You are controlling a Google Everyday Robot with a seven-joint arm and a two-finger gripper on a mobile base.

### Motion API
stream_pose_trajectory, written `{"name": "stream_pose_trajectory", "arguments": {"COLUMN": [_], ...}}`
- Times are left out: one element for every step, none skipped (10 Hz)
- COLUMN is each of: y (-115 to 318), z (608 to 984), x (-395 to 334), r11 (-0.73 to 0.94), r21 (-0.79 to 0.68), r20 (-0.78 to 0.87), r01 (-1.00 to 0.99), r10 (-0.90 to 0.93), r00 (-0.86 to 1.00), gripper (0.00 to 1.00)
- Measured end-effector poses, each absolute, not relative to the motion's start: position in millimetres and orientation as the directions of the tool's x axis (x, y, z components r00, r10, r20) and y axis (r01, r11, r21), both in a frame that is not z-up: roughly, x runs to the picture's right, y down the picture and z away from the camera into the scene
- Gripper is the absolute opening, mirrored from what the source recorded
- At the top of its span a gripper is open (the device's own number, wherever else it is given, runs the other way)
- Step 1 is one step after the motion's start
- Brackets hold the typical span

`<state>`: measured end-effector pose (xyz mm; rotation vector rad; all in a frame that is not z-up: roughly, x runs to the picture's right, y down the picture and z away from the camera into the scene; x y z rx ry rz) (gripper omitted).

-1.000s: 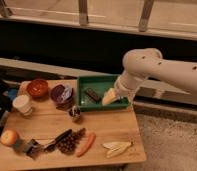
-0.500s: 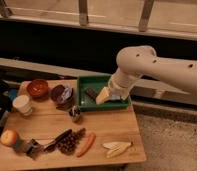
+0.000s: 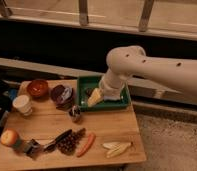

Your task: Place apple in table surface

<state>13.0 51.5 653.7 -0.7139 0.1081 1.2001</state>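
Note:
The apple (image 3: 9, 136), orange-red with a yellowish patch, rests at the near left corner of the wooden table surface (image 3: 107, 127). My white arm comes in from the right. My gripper (image 3: 94, 98) hangs well above the green tray (image 3: 122, 102), far to the right of the apple and apart from it. It holds nothing that I can make out.
On the table are a red-orange bowl (image 3: 37, 87), a white cup (image 3: 23, 104), a purple bowl (image 3: 61, 93), a small can (image 3: 74, 114), dark grapes (image 3: 69, 143), a carrot (image 3: 85, 144), pale peels (image 3: 116, 148) and a metal item (image 3: 32, 148) beside the apple. A dark item (image 3: 89, 91) lies in the tray.
My gripper has moved a little left over the green tray. The apple and the other items have not moved.

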Motion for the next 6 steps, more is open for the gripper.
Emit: {"name": "stream_pose_trajectory", "arguments": {"y": [52.9, 55.4, 58.4, 61.9, 68.1, 80.6], "z": [652.6, 651.7, 651.0, 650.7, 650.2, 647.1], "x": [-11.0, -37.5, -57.8, -76.1, -95.6, -118.1], "r11": [0.203, 0.238, 0.265, 0.290, 0.314, 0.328], "r21": [-0.473, -0.503, -0.527, -0.552, -0.586, -0.629], "r20": [-0.421, -0.401, -0.385, -0.368, -0.345, -0.321], "r01": [-0.857, -0.831, -0.808, -0.781, -0.747, -0.705], "r10": [0.802, 0.788, 0.773, 0.757, 0.737, 0.716], "r00": [0.423, 0.468, 0.504, 0.541, 0.580, 0.620], "gripper": [0.80, 0.80, 0.80, 0.80, 0.80, 0.80]}}
